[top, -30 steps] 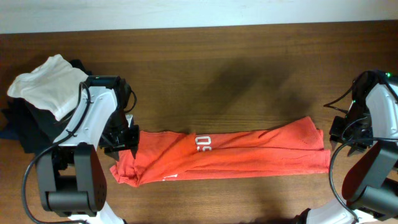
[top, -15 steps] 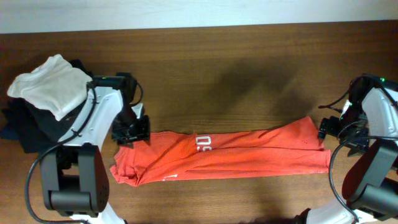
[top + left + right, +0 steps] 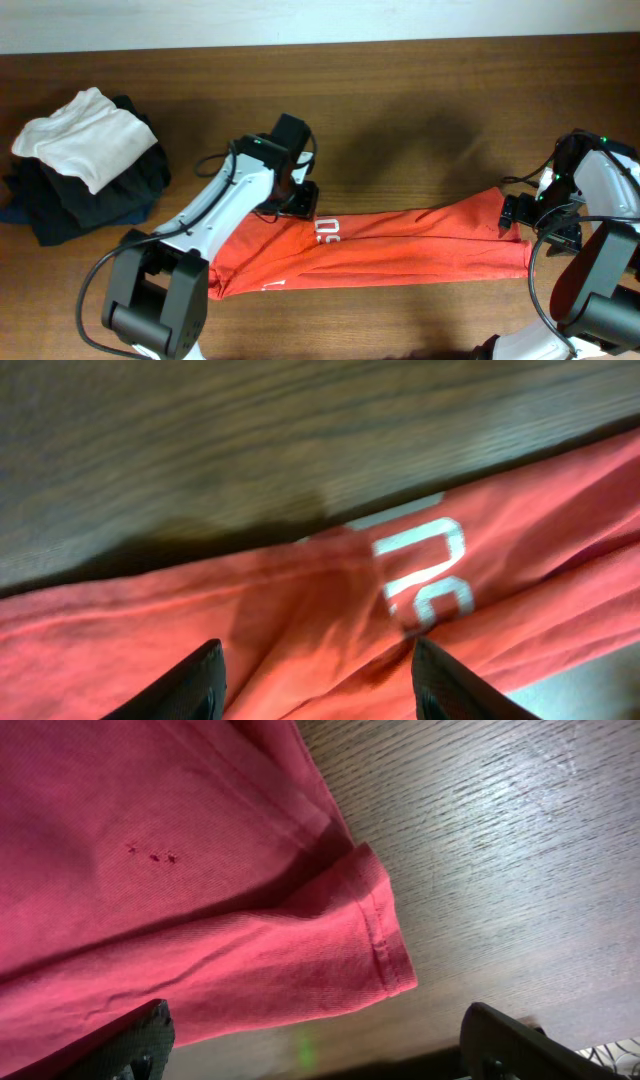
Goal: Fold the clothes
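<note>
Red-orange T-shirt (image 3: 400, 250) lies as 1 long folded strip across the front of the tabletop (image 3: 400, 110), lettering up. Left gripper (image 3: 315, 675) hangs over the strip's far edge by the lettering, jaws apart, nothing clamped. Right gripper (image 3: 320, 1035) sits over the right-end hem corner, jaws apart too.

Risks:
- Left pinch takes only the top layer, so the strip peels open.
- Right jaws miss the thin corner and close on wood.
- Bunched left end trails and skews any fold.

Smooth dark wood, so cloth likely slides. White garment (image 3: 85, 135) on black garments (image 3: 70, 205), stacked far left, well apart. Pale wall (image 3: 300, 20) behind.
</note>
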`<state>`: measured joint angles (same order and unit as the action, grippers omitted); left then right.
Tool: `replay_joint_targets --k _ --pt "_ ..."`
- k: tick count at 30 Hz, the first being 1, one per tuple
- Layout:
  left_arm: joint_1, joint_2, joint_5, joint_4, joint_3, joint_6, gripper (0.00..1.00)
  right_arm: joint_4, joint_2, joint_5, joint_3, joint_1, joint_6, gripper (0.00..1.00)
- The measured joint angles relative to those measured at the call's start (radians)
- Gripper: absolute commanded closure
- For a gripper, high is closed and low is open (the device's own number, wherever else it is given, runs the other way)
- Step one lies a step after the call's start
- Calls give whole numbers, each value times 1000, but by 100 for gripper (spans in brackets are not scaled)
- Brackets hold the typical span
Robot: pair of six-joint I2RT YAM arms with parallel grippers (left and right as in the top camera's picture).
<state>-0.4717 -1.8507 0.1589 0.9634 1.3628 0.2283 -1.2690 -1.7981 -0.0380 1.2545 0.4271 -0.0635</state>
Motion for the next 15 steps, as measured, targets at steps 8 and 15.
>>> replay_joint_targets --k 8,15 --pt "-76 -89 -43 -71 0 23 46 4 0 16 0 0 7 5" --pt "-78 -122 -115 -80 0 29 85 5 0 21 0 0 8 5"
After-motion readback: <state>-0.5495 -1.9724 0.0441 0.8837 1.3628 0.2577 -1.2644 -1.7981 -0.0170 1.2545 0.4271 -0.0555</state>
